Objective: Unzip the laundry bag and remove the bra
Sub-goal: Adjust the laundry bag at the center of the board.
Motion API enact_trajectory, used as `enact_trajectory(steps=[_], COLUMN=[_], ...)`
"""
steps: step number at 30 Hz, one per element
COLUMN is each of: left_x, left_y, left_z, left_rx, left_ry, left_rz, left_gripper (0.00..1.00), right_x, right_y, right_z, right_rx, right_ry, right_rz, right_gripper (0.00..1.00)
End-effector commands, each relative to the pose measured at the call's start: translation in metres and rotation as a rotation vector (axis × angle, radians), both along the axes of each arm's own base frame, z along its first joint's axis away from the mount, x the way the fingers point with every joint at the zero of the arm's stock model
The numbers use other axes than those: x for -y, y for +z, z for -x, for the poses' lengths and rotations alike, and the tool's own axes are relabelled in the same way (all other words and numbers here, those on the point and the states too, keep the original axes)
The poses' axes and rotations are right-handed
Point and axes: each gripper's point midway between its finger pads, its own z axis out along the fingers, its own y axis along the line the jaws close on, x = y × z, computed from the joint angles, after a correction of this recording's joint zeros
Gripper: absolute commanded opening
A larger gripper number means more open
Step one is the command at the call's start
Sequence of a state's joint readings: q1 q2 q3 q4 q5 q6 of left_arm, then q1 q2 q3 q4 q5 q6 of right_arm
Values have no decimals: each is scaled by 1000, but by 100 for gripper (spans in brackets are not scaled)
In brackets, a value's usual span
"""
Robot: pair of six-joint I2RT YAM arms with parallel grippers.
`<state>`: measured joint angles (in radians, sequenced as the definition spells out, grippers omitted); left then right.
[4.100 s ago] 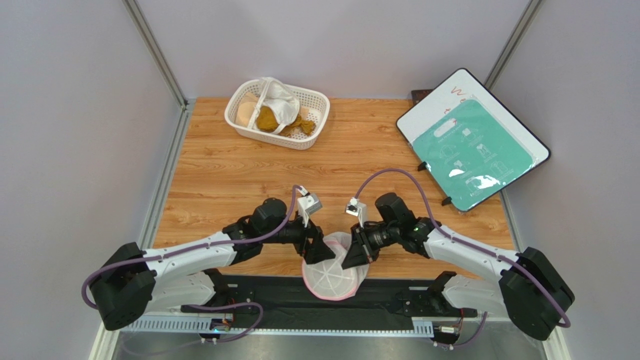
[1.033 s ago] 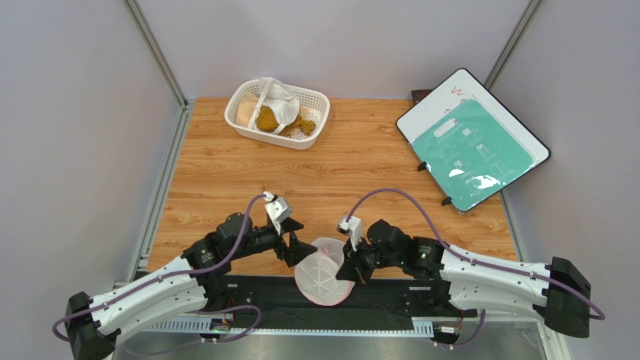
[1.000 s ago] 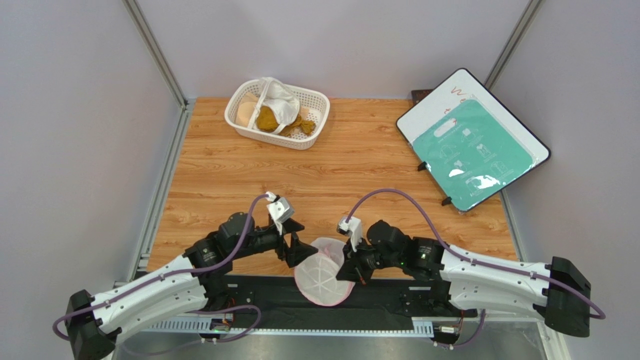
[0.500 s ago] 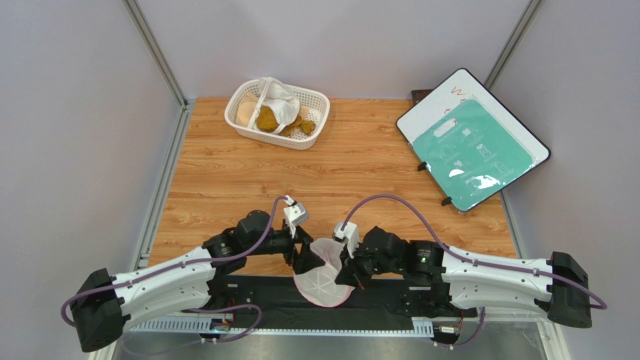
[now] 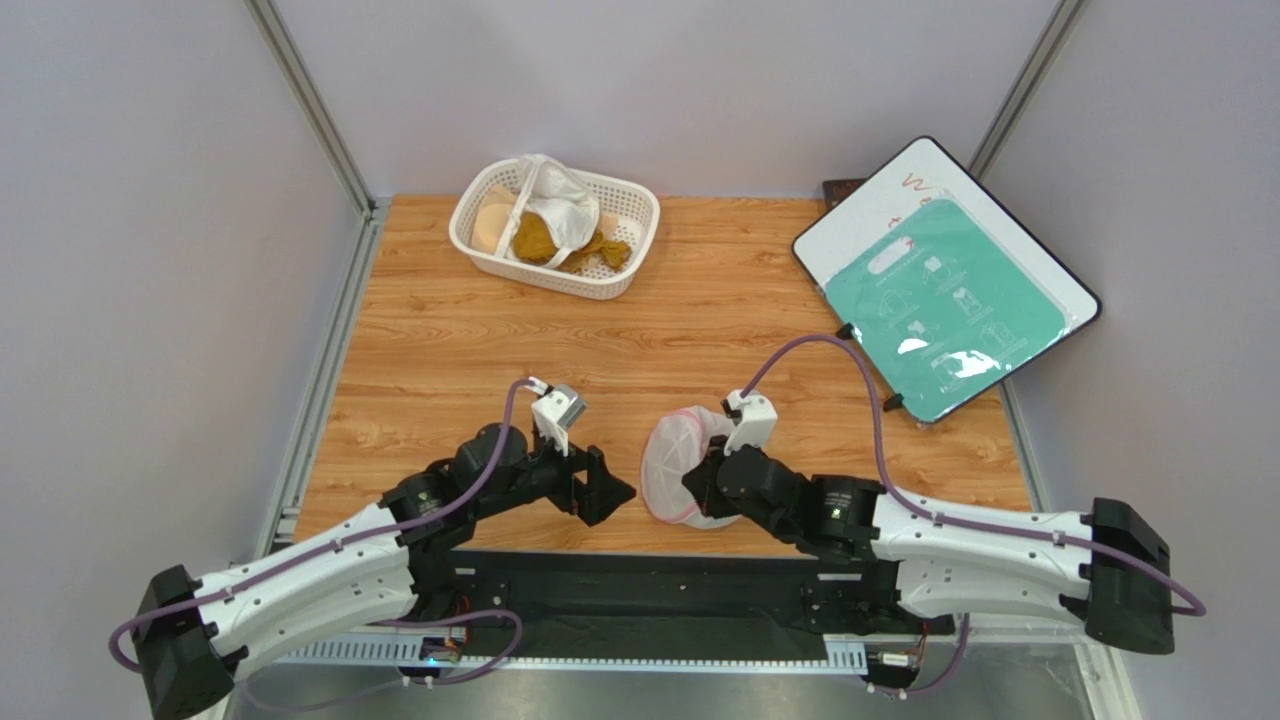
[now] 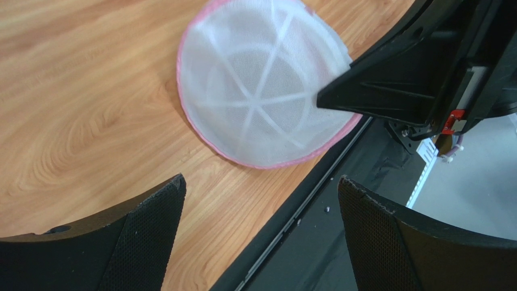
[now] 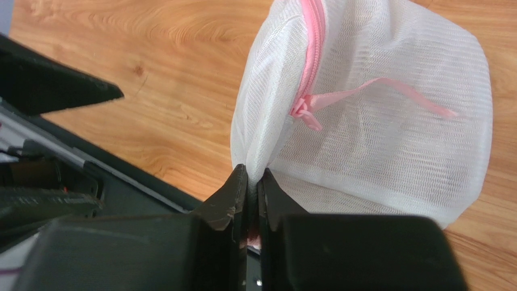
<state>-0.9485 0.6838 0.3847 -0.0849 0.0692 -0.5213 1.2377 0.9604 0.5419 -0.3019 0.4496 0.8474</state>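
At the near edge of the wooden tabletop point(image 5: 451, 345), the right tool point(image 7: 249, 173) is clamped on a fold of the round white mesh laundry bag with pink zipper trim point(image 7: 376, 139) and holds it tilted up on edge. Just to its left, the left tool point(image 6: 261, 182) hangs with its fingers spread wide, clear of the bag. At the far side sits a white plastic lattice basket point(image 5: 549, 270) with cloths in it.

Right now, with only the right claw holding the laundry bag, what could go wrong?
1. The right claw pinches only a thin fold of mesh at the edge of the laundry bag, so the bag may slip out when the zipper is pulled.
2. The open left claw faces the ribbed dome, while the pink zipper pull lies out of its view; it may grab mesh instead.
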Motion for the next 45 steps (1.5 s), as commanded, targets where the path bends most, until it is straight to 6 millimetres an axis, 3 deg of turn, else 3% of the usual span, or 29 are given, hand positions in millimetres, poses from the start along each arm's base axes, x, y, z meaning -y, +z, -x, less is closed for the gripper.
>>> enact_trajectory(steps=[1,3,4,6,7,11,14,17,18,20,21,23,27,30,32,34,35,37,40,41,42,45], left_x=[2,0,-2,-3,-3,-5,-2,1,3,5,6,11,18,18,18,18,21,25,43,51,59,77], left_y=[-13,-15,-16,-14,-15,-19,-19,-22,-24,-25,-30,-29,-24,-13,-2,5,15,16,24,36,28,34], left_z=[4,5,6,7,8,10,10,10,11,10,11,13,16,13,10,7,5,1,-2,-6,-6,-17], left_rx=[-93,-96,-96,-95,-96,-110,-119,-130,-143,-150,-169,-178,-187,-151,-120,-83,-59,-32,-11,11,13,47], left_ry=[29,30,30,25,20,20,27,23,23,22,19,5,-18,-15,-14,-24,-31,-52,-106,-115,-134,-144], left_rz=[7,3,-5,-3,-9,-17,1,25,25,31,23,44,98,117,121,108,113,81,66,77,31,-26], left_gripper=[100,100,100,100,100,100,100,100,100,100,100,100,100,100,100,100,100,100,99,99,99,99], right_x=[-32,-39,-37,-27,-12,35,54,66,63,63,56,52,31,31,39,42,45,47,55,55,56,49], right_y=[38,36,46,48,47,75,86,82,70,68,54,55,55,47,37,40,29,34,32,31,30,33], right_z=[-28,-29,-30,-32,-33,-38,-39,-47,-43,-61,-56,-72,-76,-71,-65,-60,-55,-51,-50,-50,-50,-44], right_rx=[28,14,15,27,37,104,118,88,52,31,-23,-15,6,28,38,63,57,83,86,85,82,77], right_ry=[-156,-141,-139,-150,-180,-286,-297,-294,-233,-245,-187,-178,-57,4,17,32,42,47,21,23,22,84], right_rz=[-158,-84,-39,32,94,108,97,96,111,51,30,-30,-100,-83,-62,-88,-78,-113,-124,-128,-128,-131], right_gripper=[29,68,80,85,85,85,85,86,86,85,84,82,77,65,63,61,59,58,57,57,57,56])
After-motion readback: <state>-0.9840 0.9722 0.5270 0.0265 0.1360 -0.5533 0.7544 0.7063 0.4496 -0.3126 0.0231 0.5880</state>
